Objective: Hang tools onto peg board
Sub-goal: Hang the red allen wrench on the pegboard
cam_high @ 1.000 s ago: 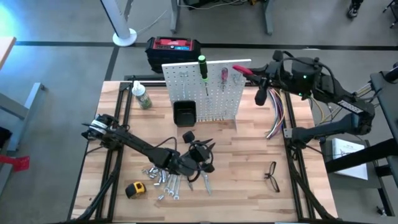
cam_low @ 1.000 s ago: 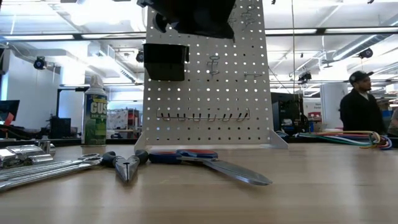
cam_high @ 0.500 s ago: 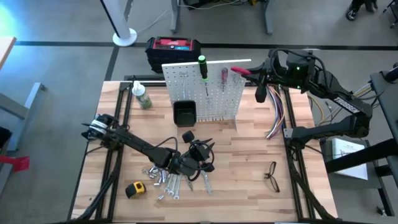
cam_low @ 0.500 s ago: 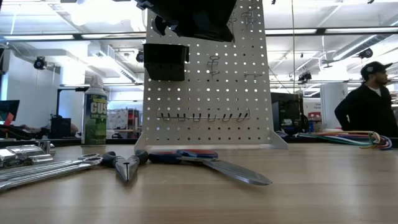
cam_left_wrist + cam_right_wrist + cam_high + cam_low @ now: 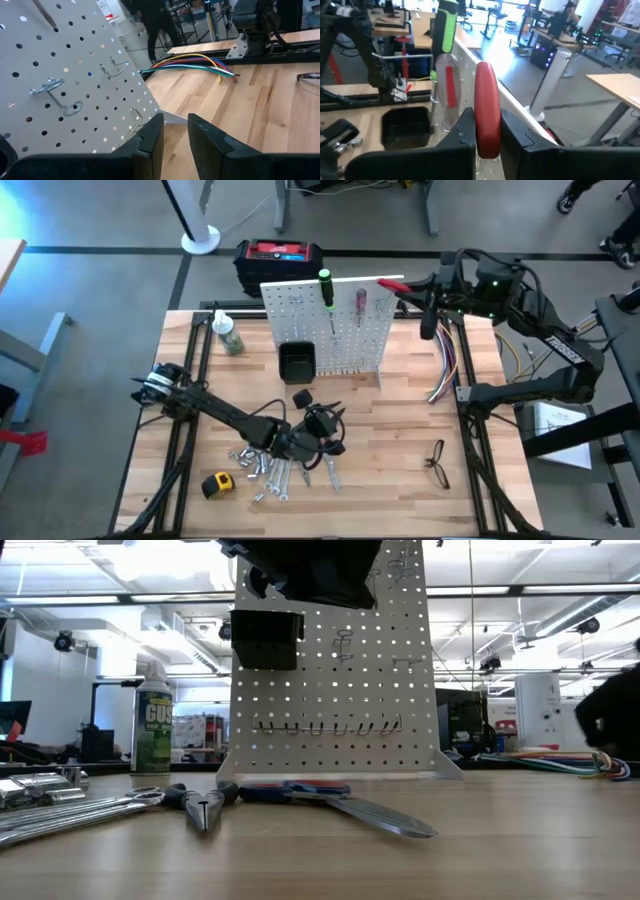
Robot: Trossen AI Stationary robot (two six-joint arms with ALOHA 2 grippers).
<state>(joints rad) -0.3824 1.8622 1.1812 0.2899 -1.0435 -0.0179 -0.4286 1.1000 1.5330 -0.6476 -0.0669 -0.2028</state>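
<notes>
Pliers [image 5: 487, 107], red-handled, sit clamped in the right claw [image 5: 487, 131] by the peg board [image 5: 300, 305] top; the high view shows the left claw [image 5: 318, 425], narrowly parted, over the desk [image 5: 400, 430].

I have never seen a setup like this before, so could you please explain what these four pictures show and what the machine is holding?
Two dark robot arms work at a wooden table. One camera looks straight down, one sits at table-top height, and one rides on each wrist. The white peg board stands upright and already carries a green-handled screwdriver. The right gripper is at the board's top edge, shut on red-handled pliers. The left gripper hovers over the wrenches, holding nothing, its fingers slightly apart. A yellow tape measure and glasses still lie on the table.
</notes>
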